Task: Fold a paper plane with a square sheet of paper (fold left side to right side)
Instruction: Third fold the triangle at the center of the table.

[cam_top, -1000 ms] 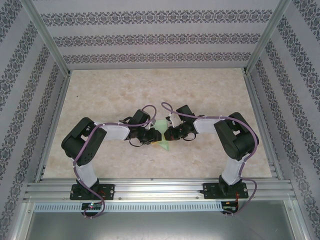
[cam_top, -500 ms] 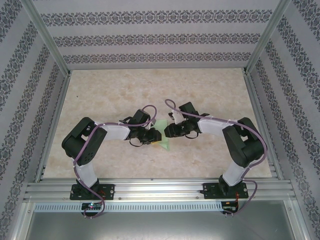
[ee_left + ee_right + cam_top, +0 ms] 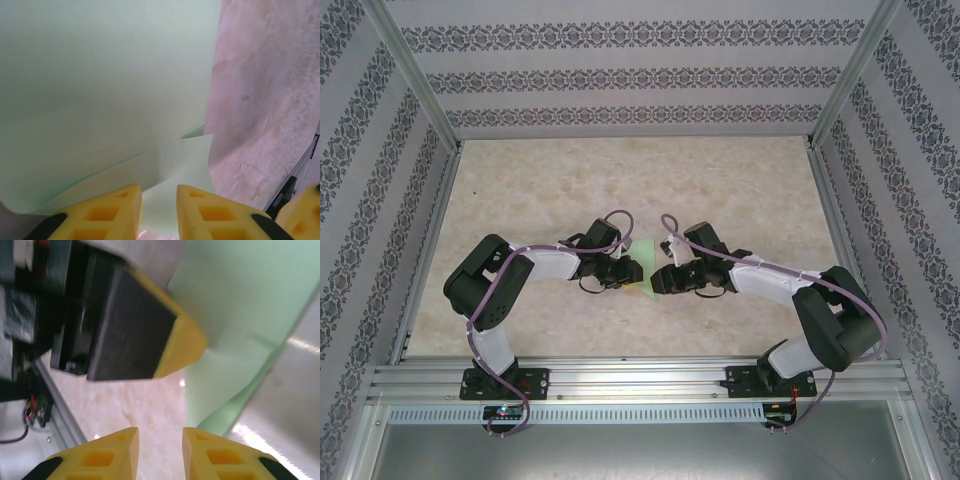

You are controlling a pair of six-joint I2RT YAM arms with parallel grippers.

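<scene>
"Start close in. What does the right gripper (image 3: 160, 432), the black one with the yellow foam tips, have hold of?"

"Nothing. Its fingers stand a little apart, and between them is bare, pale marbled table (image 3: 145, 402). The thin, pale mint-green square sheet of paper (image 3: 240, 290) lies ahead of them, in the upper right of the right wrist frame, clear of both tips."

"And the left gripper (image 3: 159, 191)?"

"That one has a narrow gap too. The sheet's near edge runs into it at the bottom of the left wrist frame. The gap looks wider than the paper, so I'd say the edge lies there and isn't pinched."

"Which arm is nearer the sheet, then?"

"The left. In the right wrist view one of its yellow-tipped fingers sits right against the green. The right arm would have to reach forward for an edge."

"Where is the sheet on the table?"

"From above it's mid-table, squeezed between the two grippers. A sliver of green (image 3: 642, 287) runs from lower to upper in the frame, across the line joining them."

"Do the views add anything to each other?"

"From above the grippers cover most of the sheet. The left wrist camera gives the layers: a flat lower flap, with a big upper layer bowing up over it."
</scene>
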